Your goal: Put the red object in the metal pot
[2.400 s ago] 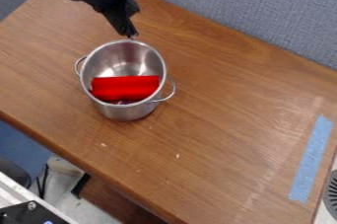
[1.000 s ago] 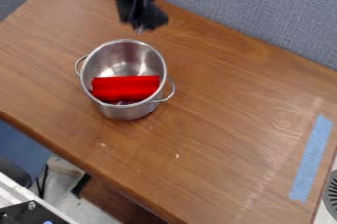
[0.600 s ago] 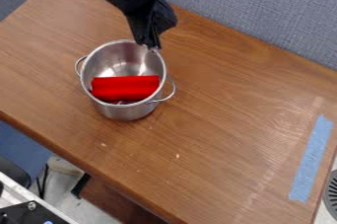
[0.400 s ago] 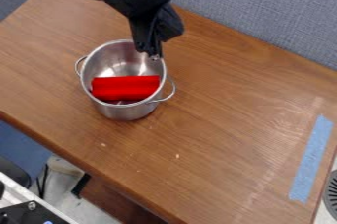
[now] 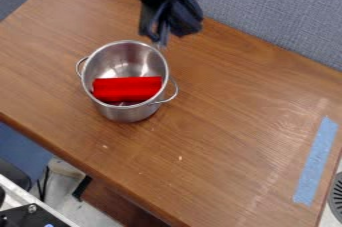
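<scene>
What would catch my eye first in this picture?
Probably the bright red object, lying inside the shiny metal pot left of centre on the wooden table. Next comes the dark robot gripper, reaching in from the top edge, behind the pot. A pale blue strip also stands out against the wood near the right edge.

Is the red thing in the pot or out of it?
In. The red piece sits inside the metal pot, with the pot's rim around it.
</scene>
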